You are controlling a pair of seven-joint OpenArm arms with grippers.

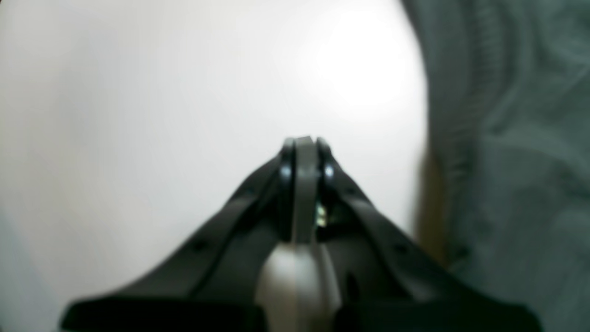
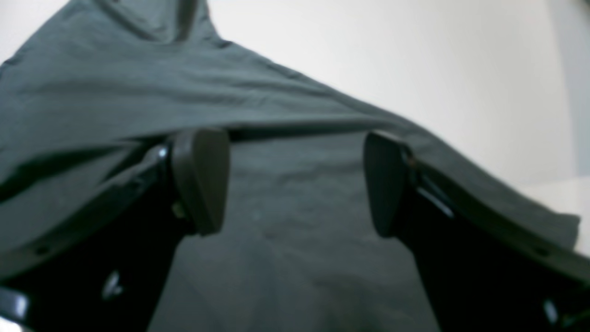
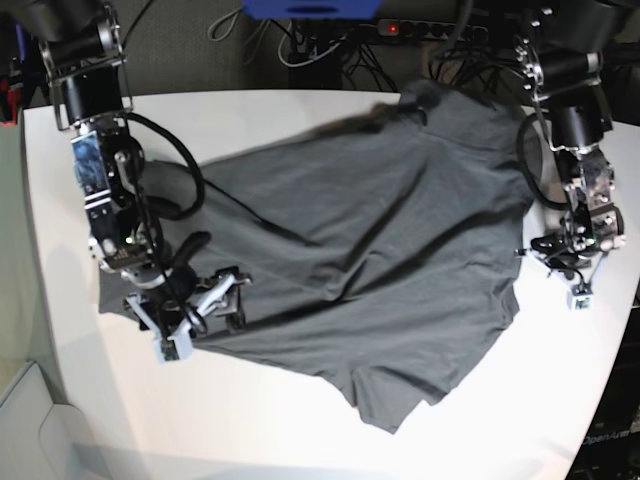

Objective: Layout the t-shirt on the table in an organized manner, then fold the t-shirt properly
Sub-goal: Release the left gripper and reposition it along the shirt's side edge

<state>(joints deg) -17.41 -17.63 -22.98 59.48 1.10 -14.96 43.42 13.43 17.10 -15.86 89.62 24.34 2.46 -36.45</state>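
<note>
The dark grey t-shirt [image 3: 380,230] lies spread and wrinkled across the white table [image 3: 500,420], with its collar toward my left gripper. My right gripper [image 3: 230,300] hovers open over the shirt's edge on the base view's left. In the right wrist view its fingers [image 2: 203,180] stand wide apart above the t-shirt [image 2: 295,240], with a raised fold just beyond them. My left gripper [image 3: 545,248] is shut and empty over bare table beside the shirt's other edge. The left wrist view shows this left gripper [image 1: 304,143] pinched together, with the t-shirt [image 1: 516,161] off to one side.
A power strip and tangled cables [image 3: 400,30] lie behind the table's far edge, next to a blue object [image 3: 310,8]. The table's rounded edge [image 3: 45,300] runs close to the arm on the base view's left. Bare tabletop [image 1: 138,115] stretches beside the left gripper.
</note>
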